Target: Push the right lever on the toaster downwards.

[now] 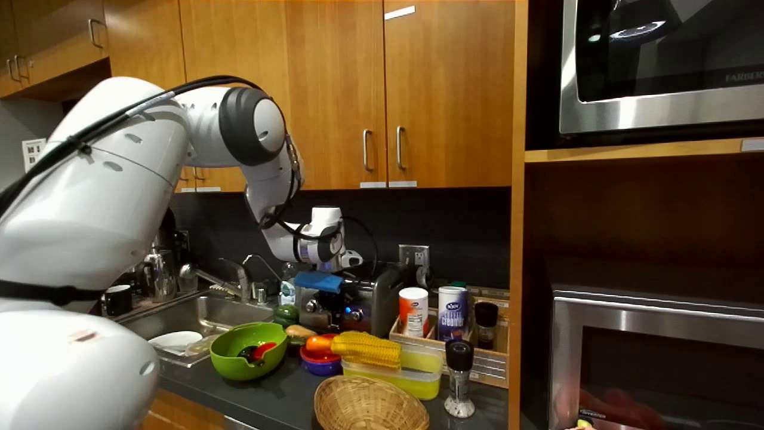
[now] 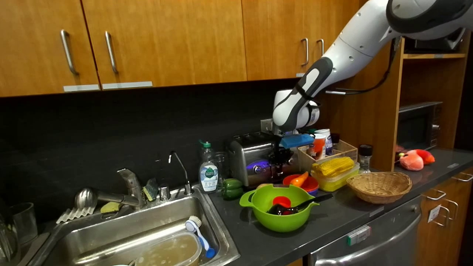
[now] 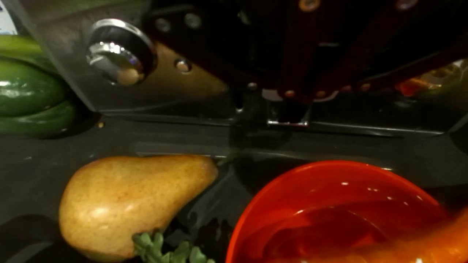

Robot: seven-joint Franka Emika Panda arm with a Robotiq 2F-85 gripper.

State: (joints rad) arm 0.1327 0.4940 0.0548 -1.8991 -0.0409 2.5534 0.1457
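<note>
The dark grey shiny toaster [image 1: 387, 298] stands at the back of the counter, and it also shows in an exterior view [image 2: 239, 159]. In the wrist view its front panel [image 3: 197, 93] fills the upper part, with a chrome knob [image 3: 117, 54] at left. My gripper [image 3: 304, 95] is in front of that panel, its dark fingers drawn together and holding nothing visible. It points down before the toaster front in both exterior views [image 1: 335, 321] [image 2: 276, 172]. The right lever is hidden behind the gripper. I cannot tell whether the fingers touch it.
A red bowl [image 3: 329, 171] with an orange carrot and a pear [image 3: 135, 204] lie just before the toaster. A green bowl [image 2: 284, 221], a yellow container [image 1: 412, 376] and a basket [image 1: 370, 403] stand further forward. A green pepper [image 2: 232, 189] is beside it. Cabinets [image 1: 334, 89] hang above.
</note>
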